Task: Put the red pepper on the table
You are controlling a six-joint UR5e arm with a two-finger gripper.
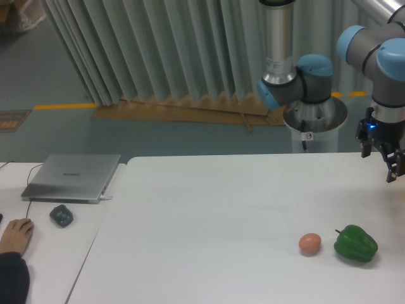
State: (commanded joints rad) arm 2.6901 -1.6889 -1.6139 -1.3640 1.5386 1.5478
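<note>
From the fixed camera, no red pepper showed anywhere; the black two-finger gripper (387, 161), cut by the right edge, stood open and empty. On the large plain white matte bench (209, 215) lay a glossy green bell pepper (355, 244) and a small pinkish egg-shaped thing (309, 243). A pepper is probably light, firm and slick, best pinched across its body. Pleated grey curtains (152, 50) hung behind.

- The table (209, 209) is white, smooth and matt.
- The arm (278, 44) has a silvery metal tube with glossy blue plastic joint caps.
- The green pepper (355, 244) has a shiny, waxy skin.
- The laptop (73, 177) lid is a brushed grey, perhaps metal.
- The curtain (158, 50) hangs in stiff, matt pleats.
</note>
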